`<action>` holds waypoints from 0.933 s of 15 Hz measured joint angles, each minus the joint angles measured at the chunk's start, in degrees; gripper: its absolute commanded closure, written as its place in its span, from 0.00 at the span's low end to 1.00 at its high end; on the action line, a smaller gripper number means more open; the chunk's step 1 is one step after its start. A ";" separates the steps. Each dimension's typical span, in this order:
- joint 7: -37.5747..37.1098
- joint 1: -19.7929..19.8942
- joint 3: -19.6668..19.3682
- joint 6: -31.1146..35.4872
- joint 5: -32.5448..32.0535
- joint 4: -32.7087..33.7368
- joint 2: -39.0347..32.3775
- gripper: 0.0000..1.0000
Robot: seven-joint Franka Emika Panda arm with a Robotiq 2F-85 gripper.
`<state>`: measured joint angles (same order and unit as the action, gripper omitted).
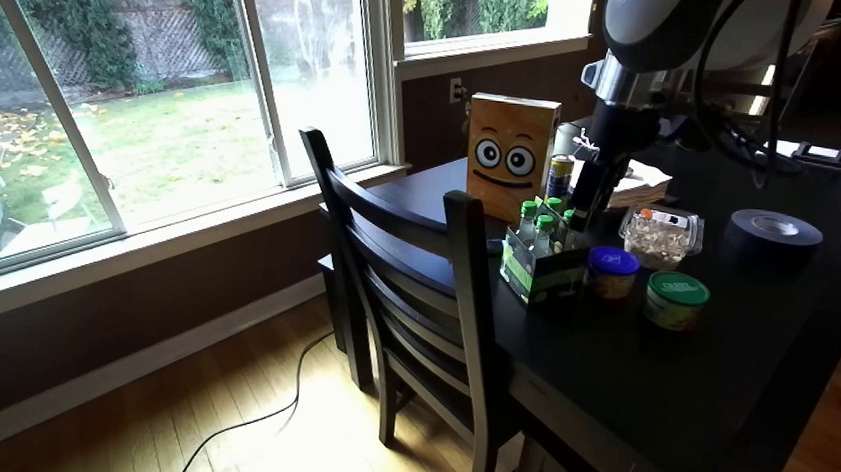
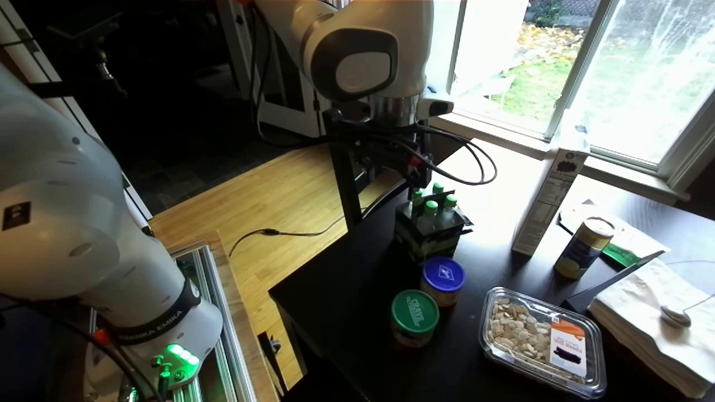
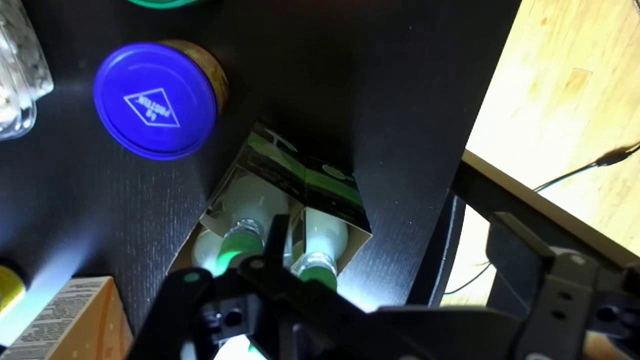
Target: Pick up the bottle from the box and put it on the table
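Note:
The low green box stands on the dark table and holds several small whitish bottles with green caps. One bottle shows in the wrist view beside another bottle; which one the task names I cannot tell. The box also shows in an exterior view and in the wrist view. My gripper is open and empty. One finger overlaps the bottles in the wrist view; the other is out past the box. The gripper is at the caps' height or just above; contact is unclear.
A blue-lidded tub stands close beside the box, with a green-lidded tub near it. A clear seed container, a can and a tall orange carton stand around. A chair borders the table edge near the box.

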<state>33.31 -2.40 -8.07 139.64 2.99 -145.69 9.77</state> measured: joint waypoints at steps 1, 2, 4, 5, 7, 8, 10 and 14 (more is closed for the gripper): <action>1.20 -0.27 0.23 0.44 0.36 0.57 -0.68 0.00; 2.08 -0.32 0.58 1.10 0.39 1.09 -1.30 0.01; 3.58 -0.31 1.00 3.27 0.35 1.95 -2.62 0.13; 4.35 -0.29 1.09 4.54 0.35 2.31 -3.42 0.18; 5.94 -0.23 1.20 6.83 0.36 2.94 -5.15 0.31; 6.80 -0.22 1.31 7.59 0.51 3.27 -6.01 0.40; 8.29 -0.17 1.69 8.60 0.80 3.80 -7.57 0.43; 9.94 0.15 2.68 9.41 0.85 4.80 -9.73 0.48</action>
<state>43.24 -2.26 -5.39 149.04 3.83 -140.89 0.03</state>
